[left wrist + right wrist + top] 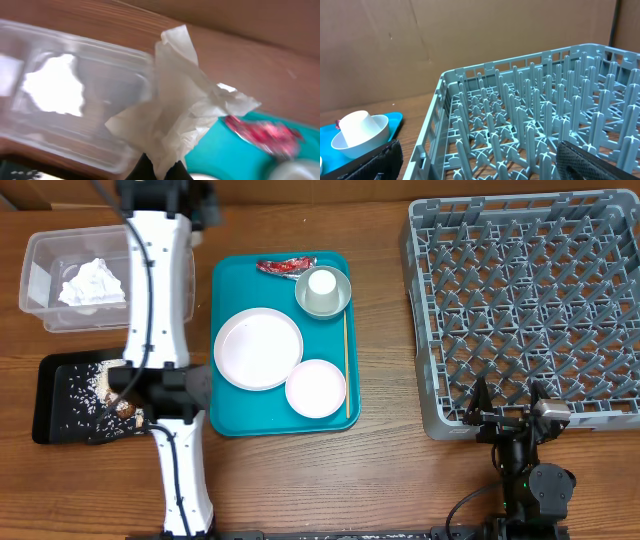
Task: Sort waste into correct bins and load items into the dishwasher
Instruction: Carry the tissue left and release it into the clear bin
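Observation:
My left gripper [161, 171] is shut on a crumpled white napkin [185, 100], held beside the clear tub [75, 90] and above the teal tray's corner. In the overhead view the arm hides that gripper. The clear tub [40, 290] holds another napkin [92, 283]. The black tray [60, 395] holds rice grains and a brown lump [125, 408]. A red wrapper [285, 267], a large plate [258, 349], a smaller dish [315, 388], a wooden stick [347, 365] and a grey bowl [340, 300] with a white cup [321, 282] lie on the teal tray. My right gripper [510, 412] stands open at the dish rack's [530, 310] front edge.
The teal tray [225, 420] sits mid-table between the bins and the rack. The left arm stretches from the front edge over the black tray to the back. In the right wrist view the rack's pegs [530, 125] fill the space ahead, with the bowl [375, 132] at left.

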